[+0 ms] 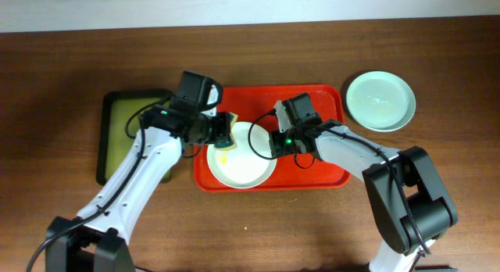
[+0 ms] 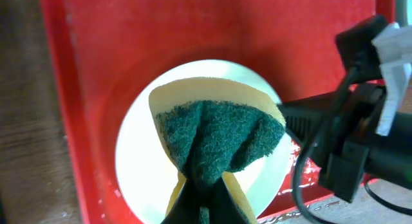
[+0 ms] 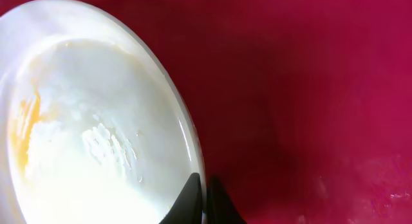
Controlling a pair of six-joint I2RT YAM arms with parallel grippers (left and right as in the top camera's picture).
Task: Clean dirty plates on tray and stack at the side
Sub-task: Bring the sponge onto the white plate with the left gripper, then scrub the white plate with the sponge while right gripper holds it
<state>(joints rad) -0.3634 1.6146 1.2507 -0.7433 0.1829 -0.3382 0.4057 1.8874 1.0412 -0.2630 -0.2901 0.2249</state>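
**Sponge over white plate, R gripper on the rim**

White plate (image 1: 244, 164) sits in the near-left part of the red tray (image 1: 324, 108), its near edge right by the tray's near rim. R wrist cam shows a yellow smear (image 3: 22, 137) on the plate's inside. R gripper (image 1: 273, 141) is at the plate's right rim. Its fingers are almost closed w/ the rim pinched between them. L gripper (image 1: 221, 133) reaches in from the left over the plate's far-left edge, clamped tight on a sponge (image 2: 215, 137). The green scrub side faces the wrist cam, w/ yellow foam behind, and the sponge is bent by the squeeze. Sponge is above the plate's inside; can't tell if it's touching.

Left of the red tray is an olive tray (image 1: 121, 119) w/ a black rim, and the L arm crosses its near-right corner. Far right, off the red tray, a mint plate (image 1: 380, 100) lies flat on the table (image 1: 437, 37), well apart from both grippers.
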